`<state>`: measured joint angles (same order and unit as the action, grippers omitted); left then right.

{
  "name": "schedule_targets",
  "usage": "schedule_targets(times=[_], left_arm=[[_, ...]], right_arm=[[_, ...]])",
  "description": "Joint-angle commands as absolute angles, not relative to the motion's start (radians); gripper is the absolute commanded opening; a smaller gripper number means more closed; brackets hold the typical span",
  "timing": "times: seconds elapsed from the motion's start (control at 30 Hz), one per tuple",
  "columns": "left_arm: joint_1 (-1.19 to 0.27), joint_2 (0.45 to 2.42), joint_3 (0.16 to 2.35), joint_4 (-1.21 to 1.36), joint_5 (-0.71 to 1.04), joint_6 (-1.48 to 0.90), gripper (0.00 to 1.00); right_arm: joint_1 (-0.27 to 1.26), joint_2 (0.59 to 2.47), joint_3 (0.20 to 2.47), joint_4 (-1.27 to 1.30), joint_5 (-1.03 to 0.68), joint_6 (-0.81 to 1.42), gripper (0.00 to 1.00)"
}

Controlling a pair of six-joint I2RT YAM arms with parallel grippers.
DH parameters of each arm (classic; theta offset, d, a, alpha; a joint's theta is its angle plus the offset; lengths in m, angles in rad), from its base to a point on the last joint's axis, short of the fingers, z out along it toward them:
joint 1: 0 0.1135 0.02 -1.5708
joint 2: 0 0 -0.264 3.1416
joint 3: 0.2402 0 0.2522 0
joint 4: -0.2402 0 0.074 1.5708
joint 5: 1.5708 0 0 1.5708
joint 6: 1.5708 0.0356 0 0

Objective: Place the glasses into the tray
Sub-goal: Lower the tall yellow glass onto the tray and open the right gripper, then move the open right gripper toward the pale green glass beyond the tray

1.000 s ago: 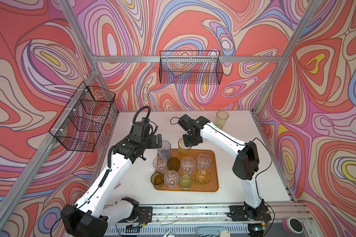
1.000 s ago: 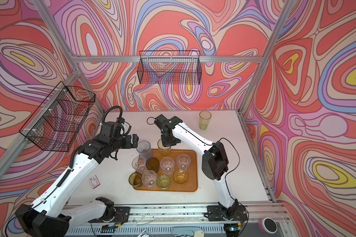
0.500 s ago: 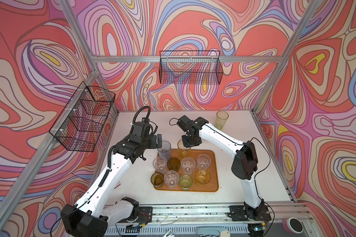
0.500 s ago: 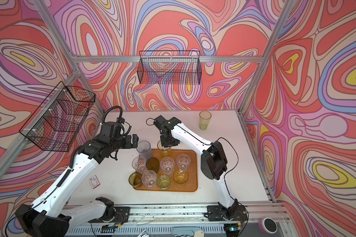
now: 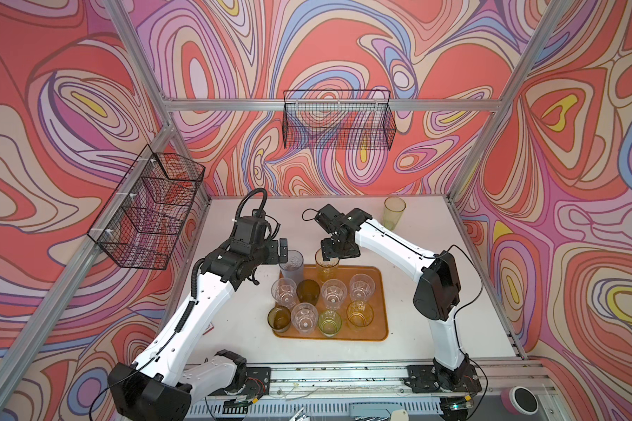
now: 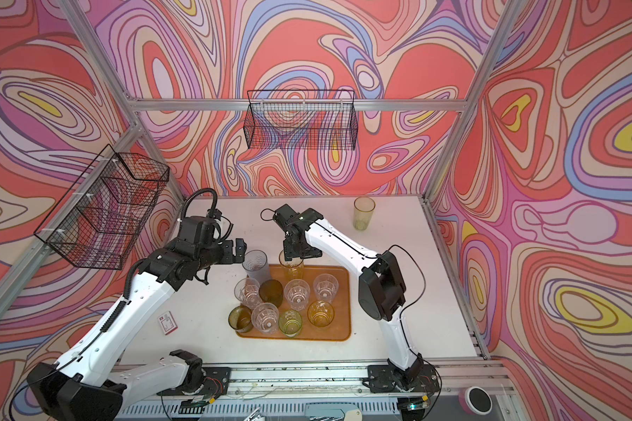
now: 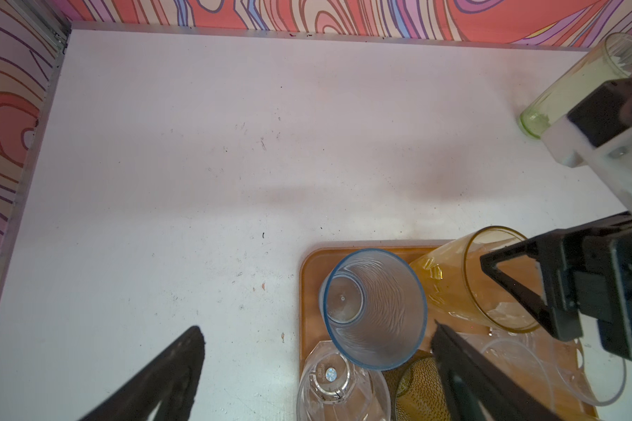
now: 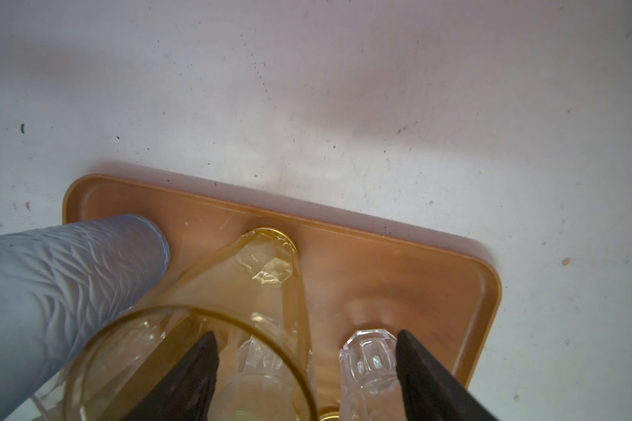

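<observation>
The orange-brown tray [image 5: 380, 288] [image 6: 345, 320] holds several short glasses in clear, amber and olive. A tall yellow glass [image 5: 327, 268] [image 6: 291, 268] [image 8: 256, 277] stands at its far edge. My right gripper [image 5: 330, 255] [image 8: 307, 364] is open over that glass, one finger inside the rim and one outside. A tall pale blue glass [image 5: 291, 264] [image 7: 373, 310] stands in the tray's far left corner. My left gripper [image 5: 281, 251] [image 7: 314, 364] is open just to its left, holding nothing. Another tall yellow-green glass [image 5: 394, 213] [image 6: 363, 213] stands on the table at the back right.
Black wire baskets hang on the back wall [image 5: 338, 120] and on the left wall [image 5: 150, 211]. A small red and white card [image 6: 167, 322] lies on the table left of the tray. The right arm's elbow [image 5: 436, 288] rises beside the tray's right edge.
My right gripper has opened and let go of the tall yellow glass, which now stands in the tray. The left arm has not moved.
</observation>
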<state>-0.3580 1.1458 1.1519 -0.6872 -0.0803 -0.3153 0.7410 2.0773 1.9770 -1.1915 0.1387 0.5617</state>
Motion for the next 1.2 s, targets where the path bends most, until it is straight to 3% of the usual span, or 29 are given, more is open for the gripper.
schedule_targets(times=[0.0,0.47,0.83,1.17], left_arm=[[-0.353,1.128,1.179,-0.715,-0.043,-0.325,1.00],[-0.351,1.106,1.223,-0.730,0.024,-0.308,1.00],[-0.352,1.111,1.236,-0.692,0.146,-0.382,1.00],[-0.353,1.111,1.213,-0.598,0.250,-0.469,1.00]], right_arm=[[0.739,2.019,1.977,-1.171,0.179,0.587,0.82],[0.603,1.935,1.984,-1.065,0.108,0.582,0.87],[0.304,1.829,1.848,-0.887,-0.008,0.580,0.85],[0.117,1.904,1.887,-0.861,0.003,0.558,0.83]])
